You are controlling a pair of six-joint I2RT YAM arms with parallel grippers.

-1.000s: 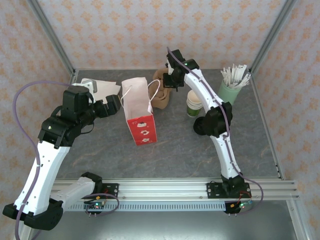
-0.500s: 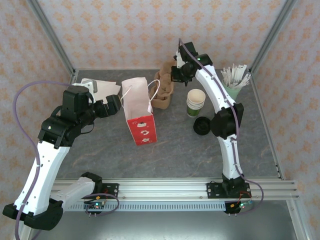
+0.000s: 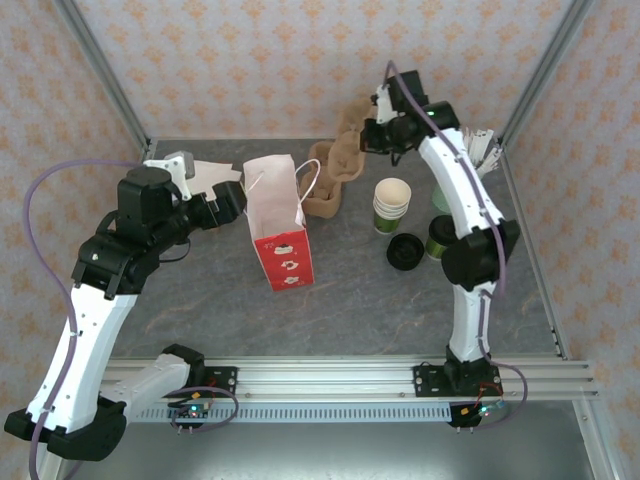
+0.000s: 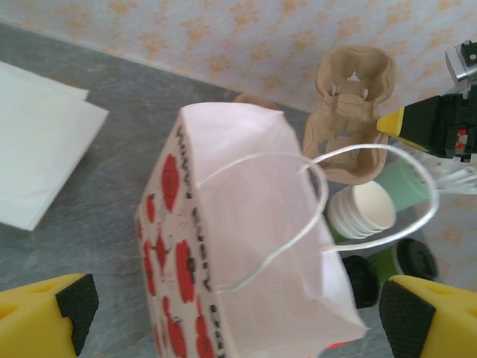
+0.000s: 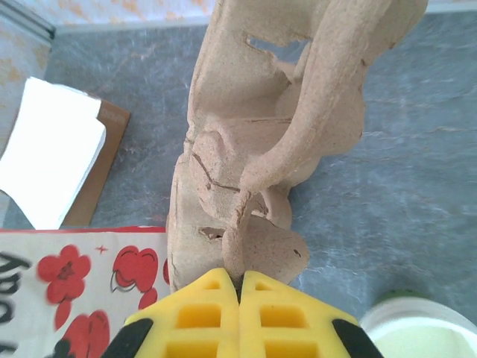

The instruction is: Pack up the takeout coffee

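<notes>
Only writing we spot is dark lettering down the side of the red-printed paper bag [image 4: 223,246], too skewed to read. It all sits on a grey stone-look table [image 3: 350,300], with peachy floral walls [image 3: 300,60] and metal corner posts [image 3: 105,75] around it.

The takeout coffee is right of the bag. A stack of dark green cups [image 3: 391,205] stands upright, mouths up. A lidded cup [image 3: 440,237] stands upright nearby, and a black lid [image 3: 405,251] lies between them.

Right gripper [image 5: 238,287] is pinched tight on the brown pulp carrier [image 3: 338,165], tipped up on end behind the bag. Left gripper [image 4: 237,302] gapes wide facing the bag, holding nothing.
</notes>
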